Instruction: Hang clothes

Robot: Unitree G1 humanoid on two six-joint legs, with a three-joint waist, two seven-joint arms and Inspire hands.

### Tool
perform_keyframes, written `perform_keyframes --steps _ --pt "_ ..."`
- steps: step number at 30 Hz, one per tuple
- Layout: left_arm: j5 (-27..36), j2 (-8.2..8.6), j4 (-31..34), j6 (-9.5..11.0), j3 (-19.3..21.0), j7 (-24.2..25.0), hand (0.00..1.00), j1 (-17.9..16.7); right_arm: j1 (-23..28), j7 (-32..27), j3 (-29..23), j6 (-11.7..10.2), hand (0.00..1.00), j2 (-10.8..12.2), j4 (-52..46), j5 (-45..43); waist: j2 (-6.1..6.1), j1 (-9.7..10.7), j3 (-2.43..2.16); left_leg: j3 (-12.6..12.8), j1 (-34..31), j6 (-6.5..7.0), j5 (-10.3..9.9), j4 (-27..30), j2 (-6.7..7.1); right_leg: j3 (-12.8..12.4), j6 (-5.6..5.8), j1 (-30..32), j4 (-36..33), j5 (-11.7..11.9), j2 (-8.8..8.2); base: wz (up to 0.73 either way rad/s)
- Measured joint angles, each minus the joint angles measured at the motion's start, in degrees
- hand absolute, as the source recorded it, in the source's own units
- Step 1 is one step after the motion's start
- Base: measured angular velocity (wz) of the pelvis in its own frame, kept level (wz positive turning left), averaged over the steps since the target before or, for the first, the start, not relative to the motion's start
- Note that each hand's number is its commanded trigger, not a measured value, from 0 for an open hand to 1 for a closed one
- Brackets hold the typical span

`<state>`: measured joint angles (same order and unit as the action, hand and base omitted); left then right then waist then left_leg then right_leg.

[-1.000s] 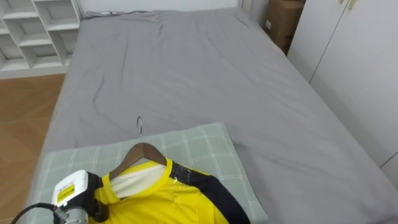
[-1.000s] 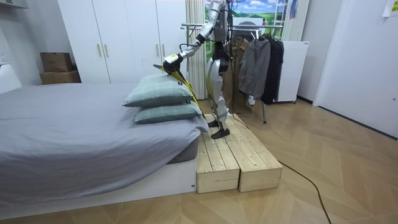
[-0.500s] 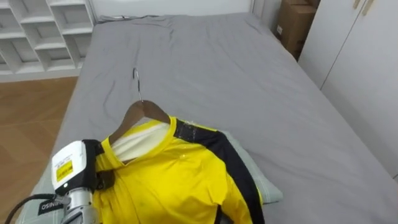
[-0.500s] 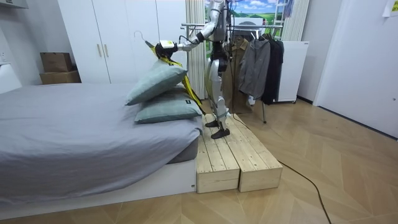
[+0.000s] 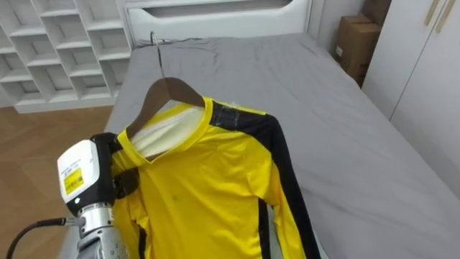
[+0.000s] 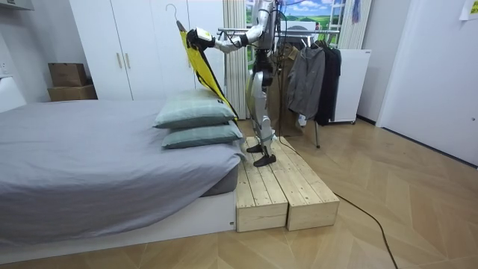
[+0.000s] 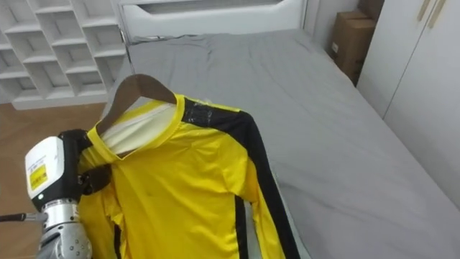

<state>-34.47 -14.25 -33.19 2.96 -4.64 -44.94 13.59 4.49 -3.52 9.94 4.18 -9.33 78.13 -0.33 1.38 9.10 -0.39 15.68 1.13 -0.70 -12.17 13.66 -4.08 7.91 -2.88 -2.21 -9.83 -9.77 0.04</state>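
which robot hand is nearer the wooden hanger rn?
Left. The left robot hand grips the yellow jersey right at the wooden hanger shoulder, below its hook; the right robot hand is nowhere on the garment.

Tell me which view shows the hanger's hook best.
Left eye view: the hook stands clear above the wooden hanger, its wire outlined against the grey bed. The room view shows it as a tiny curve against the white wardrobe. The right eye view shows the hanger's wooden top at the shirt's collar.
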Motion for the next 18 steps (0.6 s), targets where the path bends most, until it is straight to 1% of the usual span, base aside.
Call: perform_keyframes --steps 4,7,9,14,18 --pt "0.0 0.0 0.3 0.0 0.0 0.0 1.0 -0.3 -0.1 0.3 0.0 0.4 0.0 0.0 0.0 0.0 -0.04 0.0 0.07 0.0 0.0 -0.05 0.0 -0.2 0.0 0.0 -0.01 0.0 0.2 0.0 0.06 0.0" --pt "0.0 0.0 1.2 0.0 0.0 0.0 1.0 -0.6 -0.1 0.8 0.0 0.4 0.0 0.0 0.0 0.0 -0.22 0.2 0.29 -0.1 0.2 -0.07 0.1 -0.4 0.03 0.1 0.01 -0.2 0.4 0.0 0.07 0.0" --pt "-0.1 0.0 2.8 0.0 0.0 0.0 1.0 -1.1 -0.1 1.0 -0.1 0.5 0.0 0.0 0.0 0.0 -0.47 0.3 0.71 -0.2 0.4 -0.07 0.1 -0.5 0.09 0.1 0.03 -0.8 1.0 0.0 0.08 0.04" --pt "-0.1 -0.03 3.1 -0.1 0.0 -0.5 1.0 -1.1 -0.1 1.0 -1.8 0.8 0.0 -0.1 -0.1 0.0 -0.41 0.3 0.78 -0.2 0.4 -0.08 0.0 -0.5 0.12 0.1 0.03 -0.8 1.1 0.0 0.08 0.01" --pt "-0.3 -0.02 3.1 -0.4 0.0 -1.3 1.0 -1.1 -0.5 0.1 -3.4 0.9 0.0 -0.2 -0.1 0.0 -0.29 0.8 0.78 -0.4 0.5 -0.13 0.1 -1.0 0.26 0.0 0.07 -0.7 1.2 -0.1 0.07 0.0"
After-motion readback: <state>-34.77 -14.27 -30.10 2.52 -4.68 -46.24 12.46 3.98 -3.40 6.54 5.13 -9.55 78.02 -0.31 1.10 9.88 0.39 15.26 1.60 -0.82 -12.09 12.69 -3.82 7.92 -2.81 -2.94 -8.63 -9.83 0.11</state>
